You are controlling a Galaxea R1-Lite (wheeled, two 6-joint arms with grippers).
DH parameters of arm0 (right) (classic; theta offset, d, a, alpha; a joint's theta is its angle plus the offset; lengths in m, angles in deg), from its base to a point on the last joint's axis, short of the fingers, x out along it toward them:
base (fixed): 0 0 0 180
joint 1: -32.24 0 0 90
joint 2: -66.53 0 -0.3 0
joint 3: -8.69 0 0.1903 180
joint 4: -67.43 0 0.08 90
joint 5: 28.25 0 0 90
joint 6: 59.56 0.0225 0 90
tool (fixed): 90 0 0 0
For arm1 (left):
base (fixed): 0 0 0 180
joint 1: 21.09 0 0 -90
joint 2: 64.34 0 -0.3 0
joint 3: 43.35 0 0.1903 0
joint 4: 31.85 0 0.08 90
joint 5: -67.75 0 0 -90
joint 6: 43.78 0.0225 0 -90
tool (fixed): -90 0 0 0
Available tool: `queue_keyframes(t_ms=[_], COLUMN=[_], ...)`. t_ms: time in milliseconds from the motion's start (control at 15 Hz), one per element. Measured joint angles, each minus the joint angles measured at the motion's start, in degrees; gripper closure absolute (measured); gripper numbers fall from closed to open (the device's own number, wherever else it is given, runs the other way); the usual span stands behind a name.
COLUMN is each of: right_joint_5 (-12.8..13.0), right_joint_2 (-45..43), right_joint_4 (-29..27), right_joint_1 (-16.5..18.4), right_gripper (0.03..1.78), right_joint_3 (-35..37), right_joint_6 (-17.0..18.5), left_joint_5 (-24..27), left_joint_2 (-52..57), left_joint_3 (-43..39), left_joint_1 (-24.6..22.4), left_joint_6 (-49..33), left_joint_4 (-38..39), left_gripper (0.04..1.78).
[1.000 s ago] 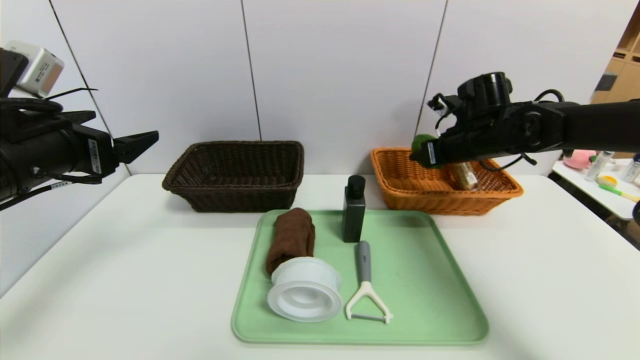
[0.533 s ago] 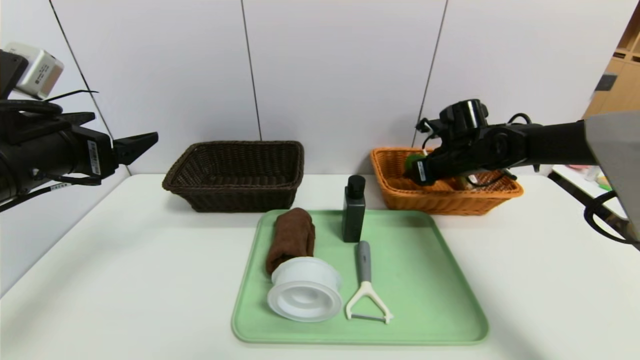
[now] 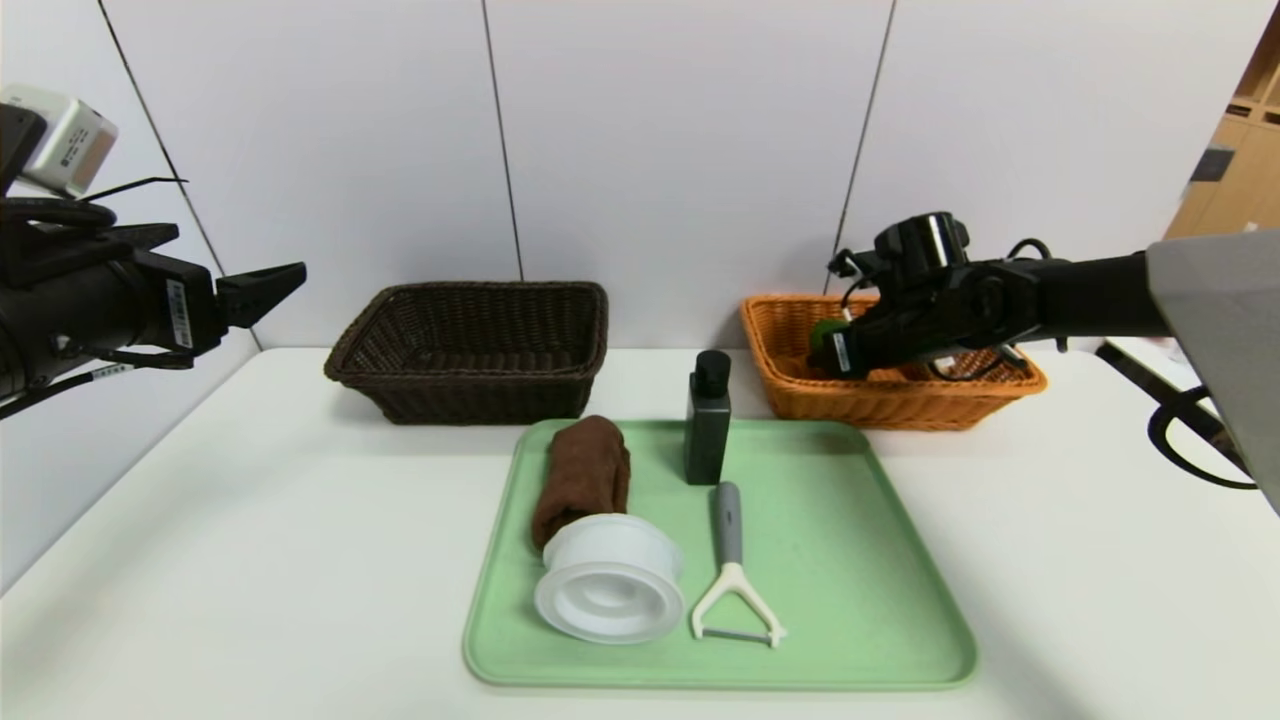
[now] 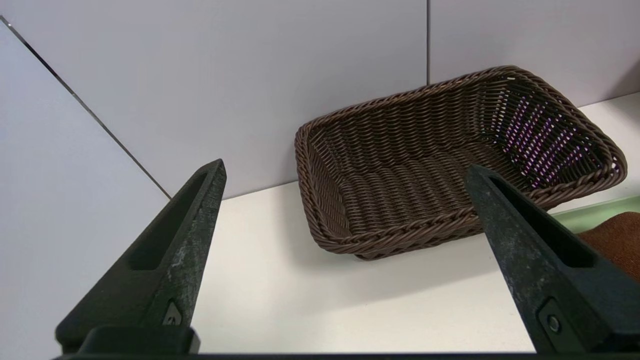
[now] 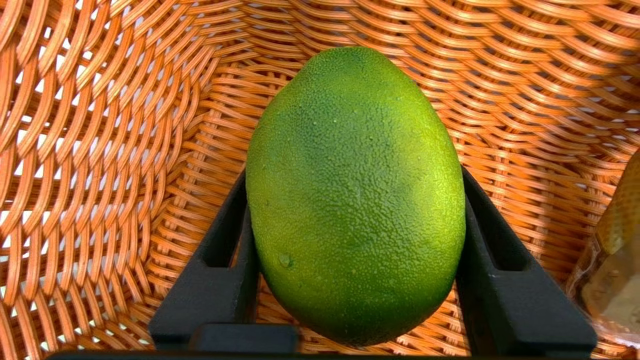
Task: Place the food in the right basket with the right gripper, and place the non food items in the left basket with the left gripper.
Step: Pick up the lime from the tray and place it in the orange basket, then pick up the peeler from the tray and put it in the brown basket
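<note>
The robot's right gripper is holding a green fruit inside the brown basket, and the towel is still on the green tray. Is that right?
Not quite. The right gripper holds the green fruit inside the orange basket, not the brown one; the right wrist view shows orange weave all around it. The brown basket holds nothing I can see. The towel is on the green tray.

Both arms are matte black with black cables looping off them. The left tool (image 3: pixel 262 290) has tapered, scuffed fingers (image 4: pixel 172 240), a white label and a white box, perhaps a camera. The right tool (image 3: pixel 832 345) carries a white label too.
</note>
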Motion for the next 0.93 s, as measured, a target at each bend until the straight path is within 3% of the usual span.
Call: queue_keyframes(t_ms=[333,933], right_joint_5=[1.44,1.49], right_joint_2=[0.43,-4.55], right_joint_4=[4.18,3.8], right_joint_1=[0.15,0.11], right_gripper=[0.42,0.2], right_joint_3=[0.38,2.56], right_joint_6=[-0.05,-0.09], left_joint_5=[-0.02,-0.02], left_joint_2=[0.04,0.21], left_joint_3=[-0.05,0.02], left_joint_1=[-0.04,-0.04], left_joint_6=[0.01,-0.02], left_joint_4=[-0.02,0.02], left_gripper=[0.13,0.13])
